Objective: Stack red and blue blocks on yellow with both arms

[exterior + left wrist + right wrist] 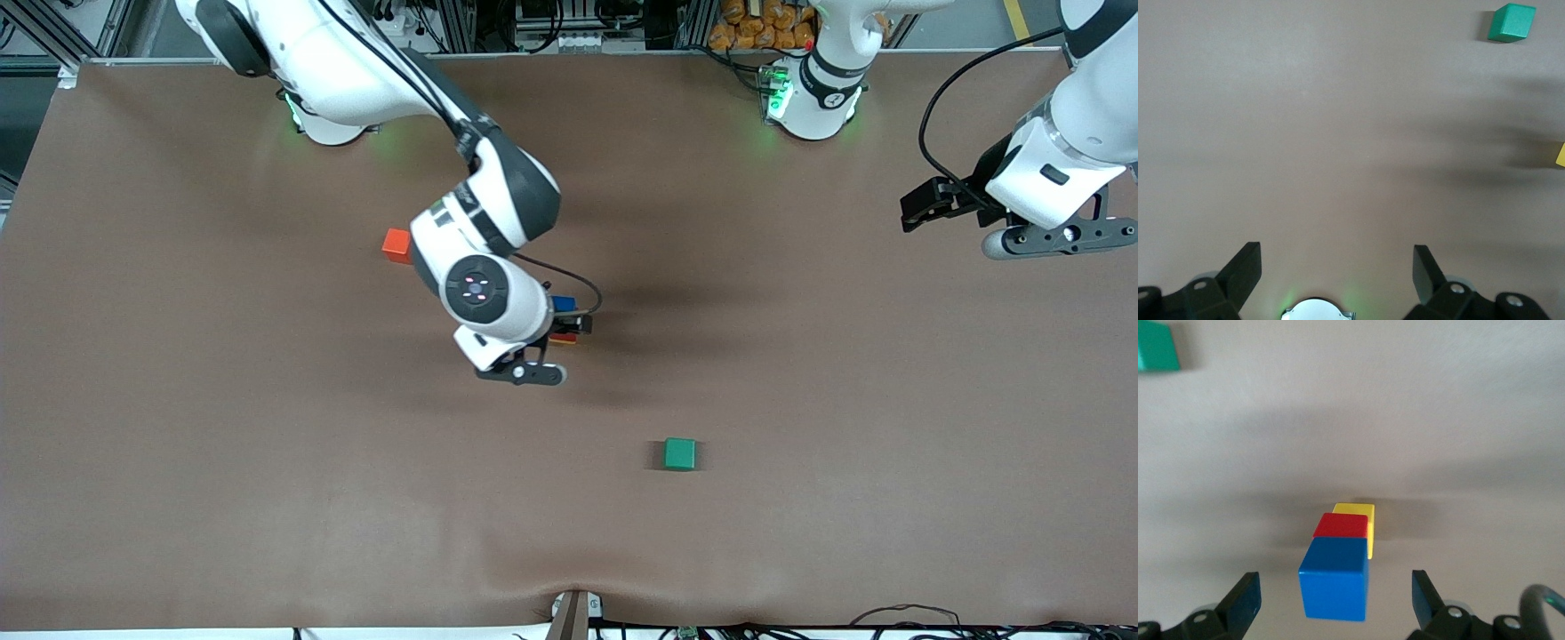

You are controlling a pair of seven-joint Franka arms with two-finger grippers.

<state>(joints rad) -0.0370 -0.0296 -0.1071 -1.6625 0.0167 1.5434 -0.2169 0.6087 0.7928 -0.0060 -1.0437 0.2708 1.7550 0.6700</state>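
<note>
The blue block point(1335, 580) sits on top of the red block point(1341, 525), which rests on the yellow block point(1357, 511), as one stack near the table's middle. My right gripper point(1335, 588) hangs over the stack, open, with a finger on each side of the blue block and a gap to each. In the front view the blue block point(564, 304) and an edge of the red block peek out beside the right arm's wrist. My left gripper point(1337, 257) waits open and holds nothing, up over the left arm's end of the table point(920, 206). A yellow sliver point(1561, 153) shows at the edge of its view.
A green cube point(680, 453) lies nearer to the front camera than the stack, also seen as the green cube point(1511, 22) from the left wrist. An orange cube point(397, 245) sits beside the right arm's forearm, toward the right arm's end.
</note>
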